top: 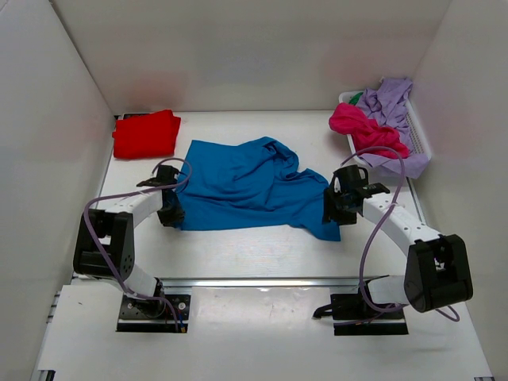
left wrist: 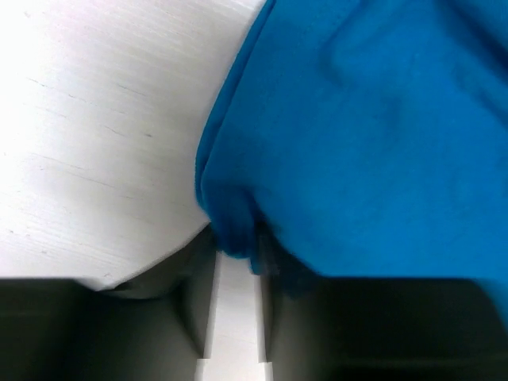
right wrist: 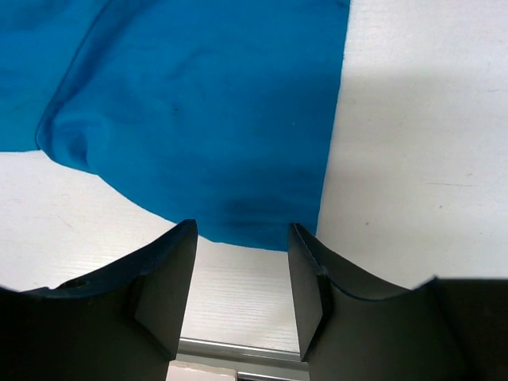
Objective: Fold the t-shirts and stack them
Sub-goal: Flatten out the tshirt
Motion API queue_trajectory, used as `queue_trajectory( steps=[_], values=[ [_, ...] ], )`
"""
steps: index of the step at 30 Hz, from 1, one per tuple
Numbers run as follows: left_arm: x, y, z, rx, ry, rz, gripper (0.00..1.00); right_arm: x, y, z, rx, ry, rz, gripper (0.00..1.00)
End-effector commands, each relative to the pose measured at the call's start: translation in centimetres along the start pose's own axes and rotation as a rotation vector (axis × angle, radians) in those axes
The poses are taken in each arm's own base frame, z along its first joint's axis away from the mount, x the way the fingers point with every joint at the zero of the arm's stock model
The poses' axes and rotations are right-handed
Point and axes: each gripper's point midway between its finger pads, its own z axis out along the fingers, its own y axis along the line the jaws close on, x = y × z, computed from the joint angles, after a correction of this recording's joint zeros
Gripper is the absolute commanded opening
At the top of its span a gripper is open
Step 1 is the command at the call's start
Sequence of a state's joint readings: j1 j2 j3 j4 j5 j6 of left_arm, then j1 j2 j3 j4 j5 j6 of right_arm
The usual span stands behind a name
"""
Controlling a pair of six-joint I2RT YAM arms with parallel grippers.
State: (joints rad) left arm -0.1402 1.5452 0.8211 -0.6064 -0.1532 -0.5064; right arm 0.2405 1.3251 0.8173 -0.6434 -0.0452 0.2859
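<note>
A red t-shirt (top: 145, 133) lies folded at upper left; a white basket (top: 420, 141) at upper right holds magenta (top: 361, 127) and lilac (top: 393, 99) t-shirts. The blue t-shirt (top: 250, 182) sprawls rumpled at centre. The left gripper (left wrist: 236, 254) stands narrow, pinching the shirt's left edge. The right gripper (right wrist: 238, 238) gapes, the hem just at its tips, ungripped.

Top view: basket (top: 419, 141) mostly buried under lilac shirt (top: 393, 99) and pink shirt (top: 359, 127); green scrap (top: 356, 98) at its far end too small to identify. Left wrist view: blue shirt (left wrist: 373, 135) blurred, cut off top and right; left gripper (left wrist: 236, 255) grip on hem unclear.
</note>
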Motion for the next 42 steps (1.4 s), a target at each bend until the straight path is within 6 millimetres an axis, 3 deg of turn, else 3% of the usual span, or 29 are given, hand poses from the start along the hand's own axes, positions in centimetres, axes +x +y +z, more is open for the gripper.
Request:
queue_trajectory(
  steps=[1,3,6,11,19,25,34,35,37,38,41,42],
  values=[
    [3.2,-0.8,1.1,0.065,0.096,-0.015,0.29,0.2,-0.1,-0.2,-0.005,-0.017,0.024,0.47],
    [3.3,-0.8,1.1,0.067,0.095,-0.015,0.11,0.4,0.0,-0.3,-0.007,-0.012,0.021,0.47],
    [3.5,-0.3,0.7,0.035,0.106,-0.003,0.00,1.1,-0.4,-0.4,0.016,0.004,0.030,0.47],
    [2.3,0.1,-0.6,0.021,0.076,0.014,0.00,2.7,-1.2,-0.5,0.045,0.046,0.072,0.47],
    [1.1,-2.3,-3.0,0.146,0.052,0.031,0.00,4.1,-2.6,0.6,0.110,0.035,0.177,0.46],
    [0.9,-2.2,-3.6,0.169,0.043,0.006,0.00,4.4,-3.7,2.0,0.153,0.047,0.210,0.45],
    [0.6,-2.1,-4.1,0.178,0.033,0.018,0.00,5.6,-3.4,4.3,0.256,0.100,0.176,0.45],
    [0.4,-2.0,-4.2,0.177,0.021,0.010,0.00,5.5,-3.3,4.3,0.259,0.095,0.171,0.43],
    [0.3,-2.0,-4.3,0.181,0.018,0.011,0.00,5.2,-3.3,4.3,0.264,0.105,0.173,0.28],
    [0.1,-2.1,-4.5,0.191,0.011,0.011,0.00,4.8,-3.4,4.4,0.264,0.097,0.171,0.26],
    [-0.1,-2.1,-4.6,0.193,0.008,0.011,0.00,5.2,-3.3,4.4,0.274,0.119,0.156,0.00],
    [0.0,-2.2,-4.6,0.195,0.008,0.020,0.00,5.1,-3.6,4.2,0.287,0.123,0.155,0.00]
  ],
)
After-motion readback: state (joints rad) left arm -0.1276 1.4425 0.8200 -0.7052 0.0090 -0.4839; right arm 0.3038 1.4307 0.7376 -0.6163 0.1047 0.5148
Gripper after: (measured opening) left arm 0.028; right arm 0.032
